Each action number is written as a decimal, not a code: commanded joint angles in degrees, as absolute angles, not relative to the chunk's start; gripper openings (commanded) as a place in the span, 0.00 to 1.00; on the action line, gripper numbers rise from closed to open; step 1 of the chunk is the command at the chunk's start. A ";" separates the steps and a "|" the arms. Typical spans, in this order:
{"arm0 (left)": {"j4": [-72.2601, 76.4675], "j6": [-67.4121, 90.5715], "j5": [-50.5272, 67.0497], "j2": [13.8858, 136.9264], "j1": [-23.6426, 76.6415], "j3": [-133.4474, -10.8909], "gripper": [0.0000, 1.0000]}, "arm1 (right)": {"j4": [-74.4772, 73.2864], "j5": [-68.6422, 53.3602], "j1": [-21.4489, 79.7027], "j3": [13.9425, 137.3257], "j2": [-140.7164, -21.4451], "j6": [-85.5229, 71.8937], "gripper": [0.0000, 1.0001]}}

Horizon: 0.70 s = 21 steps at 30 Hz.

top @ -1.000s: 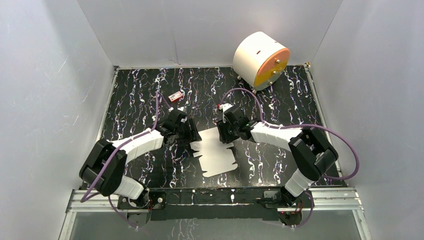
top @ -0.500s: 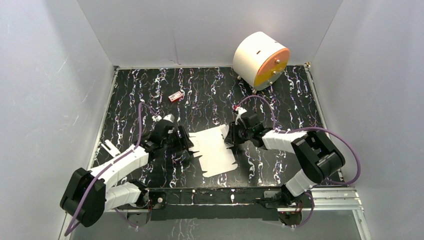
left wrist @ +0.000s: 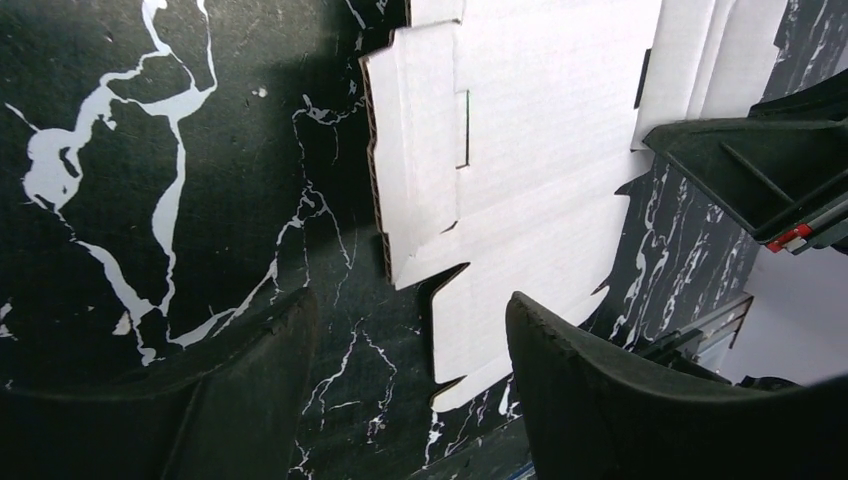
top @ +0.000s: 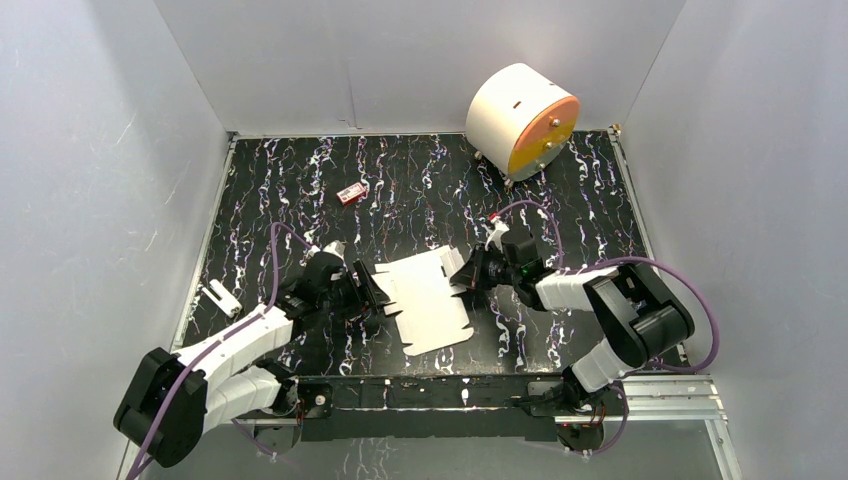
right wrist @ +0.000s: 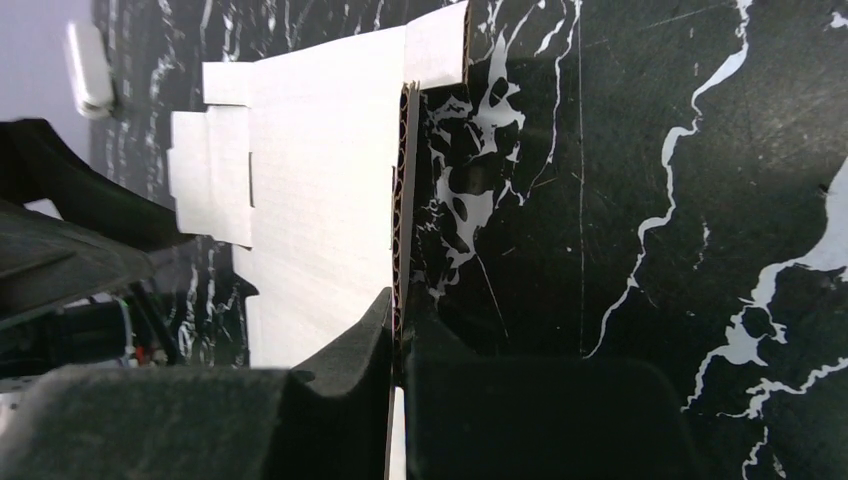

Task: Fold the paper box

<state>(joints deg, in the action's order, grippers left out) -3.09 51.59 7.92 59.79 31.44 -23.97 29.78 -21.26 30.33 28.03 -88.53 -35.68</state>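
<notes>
Right gripper point(right wrist: 400, 325) clamped on the paper box point(right wrist: 320, 180) edge, frame centre; left gripper point(left wrist: 410, 315) apart, gripping nothing. Lift fast and your shallow pinch may slip

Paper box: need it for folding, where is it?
Top view: paper box lies near centre between left claw and right claw, which pinches its right edge.

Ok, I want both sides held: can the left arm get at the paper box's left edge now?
Probably yes: the left gripper is open right beside the paper box, with nothing between them.
</notes>
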 commanded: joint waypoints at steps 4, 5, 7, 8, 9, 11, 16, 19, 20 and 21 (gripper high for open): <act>4.50 55.93 10.19 60.12 31.18 -22.19 0.68 | 41.68 -21.63 29.62 25.17 -84.89 -42.66 0.01; 5.74 56.37 10.33 60.42 31.20 -21.84 0.68 | 42.33 -21.31 29.55 24.71 -84.71 -43.26 0.00; 8.51 57.22 10.33 61.00 31.19 -21.20 0.68 | 43.27 -20.95 29.62 24.30 -84.27 -44.36 0.00; 10.15 57.68 10.23 61.30 31.16 -20.80 0.68 | 43.63 -20.77 29.62 24.03 -84.10 -44.83 0.00; 11.71 57.89 10.28 61.61 31.13 -20.49 0.68 | 44.13 -20.40 29.54 23.67 -83.86 -45.35 0.00; 13.21 58.03 9.89 62.14 31.17 -20.31 0.68 | 44.95 -19.70 29.53 22.88 -83.14 -46.34 0.00; 14.88 59.67 7.34 62.36 31.17 -18.80 0.68 | 45.53 -17.57 29.44 21.18 -80.49 -48.08 0.00; 17.73 61.80 6.42 62.85 31.14 -16.92 0.67 | 46.05 -17.16 29.36 20.63 -79.63 -48.79 0.00; 18.83 62.51 6.27 63.24 31.15 -16.39 0.67 | 46.32 -17.14 29.36 20.45 -79.37 -49.11 0.00; 19.85 63.20 6.09 63.54 31.15 -15.90 0.66 | 46.63 -17.15 29.36 20.22 -79.18 -49.38 0.00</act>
